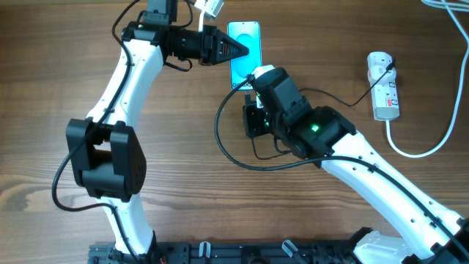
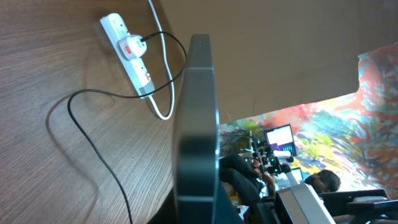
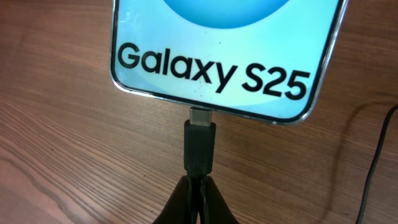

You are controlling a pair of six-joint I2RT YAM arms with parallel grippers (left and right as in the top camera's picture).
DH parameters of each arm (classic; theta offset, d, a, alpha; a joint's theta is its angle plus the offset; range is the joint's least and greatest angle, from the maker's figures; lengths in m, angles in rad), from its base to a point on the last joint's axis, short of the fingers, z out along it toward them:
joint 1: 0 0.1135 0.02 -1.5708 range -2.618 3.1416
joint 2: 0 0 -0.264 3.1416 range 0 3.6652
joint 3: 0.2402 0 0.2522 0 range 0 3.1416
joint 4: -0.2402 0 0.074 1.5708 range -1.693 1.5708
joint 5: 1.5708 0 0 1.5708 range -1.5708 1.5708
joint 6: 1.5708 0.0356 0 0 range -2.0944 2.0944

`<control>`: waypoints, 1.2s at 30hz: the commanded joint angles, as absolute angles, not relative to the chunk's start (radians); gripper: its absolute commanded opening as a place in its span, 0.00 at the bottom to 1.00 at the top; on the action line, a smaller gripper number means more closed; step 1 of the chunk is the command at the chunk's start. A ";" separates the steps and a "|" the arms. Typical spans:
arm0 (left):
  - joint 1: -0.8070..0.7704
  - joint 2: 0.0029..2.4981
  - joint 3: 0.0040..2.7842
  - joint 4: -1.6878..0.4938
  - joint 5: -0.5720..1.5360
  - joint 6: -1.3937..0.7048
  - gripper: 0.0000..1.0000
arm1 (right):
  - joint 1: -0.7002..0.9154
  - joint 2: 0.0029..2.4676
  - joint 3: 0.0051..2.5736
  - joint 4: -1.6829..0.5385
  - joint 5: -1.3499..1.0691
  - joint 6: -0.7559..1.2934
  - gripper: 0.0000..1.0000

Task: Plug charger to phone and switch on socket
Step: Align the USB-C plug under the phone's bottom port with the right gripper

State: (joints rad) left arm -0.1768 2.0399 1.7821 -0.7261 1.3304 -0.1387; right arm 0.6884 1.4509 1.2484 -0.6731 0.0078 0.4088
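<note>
Phone [image 3: 230,50]: held above the counter [image 1: 58,73] by the left end effector, screen up.
Charger [image 3: 200,143]: tip at the phone's bottom port, cable running to the socket [image 1: 384,86].
Right end effector [image 3: 198,199]: pinched tight on the charger's black housing.
Left end effector [image 1: 238,50]: closed, tip at the phone's side edge.

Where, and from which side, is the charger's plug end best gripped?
Likely best: pinch the charger on its black housing behind the metal tip, coming from the cable side, opposite the phone. The housing points straight at the phone's lower edge, and this leaves the tip free. The right gripper holds it so.
</note>
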 commanded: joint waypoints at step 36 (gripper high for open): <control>-0.175 1.995 1.788 -0.723 1.368 -0.089 0.04 | 0.679 1.438 1.278 -0.666 0.006 0.370 0.05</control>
